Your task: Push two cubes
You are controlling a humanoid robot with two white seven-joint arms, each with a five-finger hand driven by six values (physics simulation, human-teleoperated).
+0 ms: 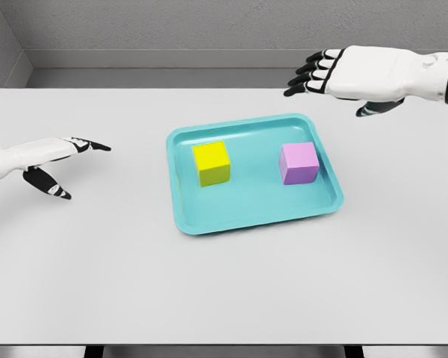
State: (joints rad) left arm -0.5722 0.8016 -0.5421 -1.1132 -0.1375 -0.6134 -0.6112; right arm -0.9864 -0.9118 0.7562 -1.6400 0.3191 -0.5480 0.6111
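Plainly sitting apart on the teal tray (181, 216): yellow cube (211, 163) left, purple cube (299, 162) right. Probably light, rigid, apt to slide; best nudged flat on outer faces. Left hand (48, 158) and right hand (342, 73) both released, empty, well clear

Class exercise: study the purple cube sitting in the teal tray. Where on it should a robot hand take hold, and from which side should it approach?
Grip the purple cube across its two opposite side faces, coming down from above. It sits upright and flat in the teal tray, whose raised rim would likely obstruct a low sideways approach. The right hand, open, is nearer; the yellow cube stands well apart.
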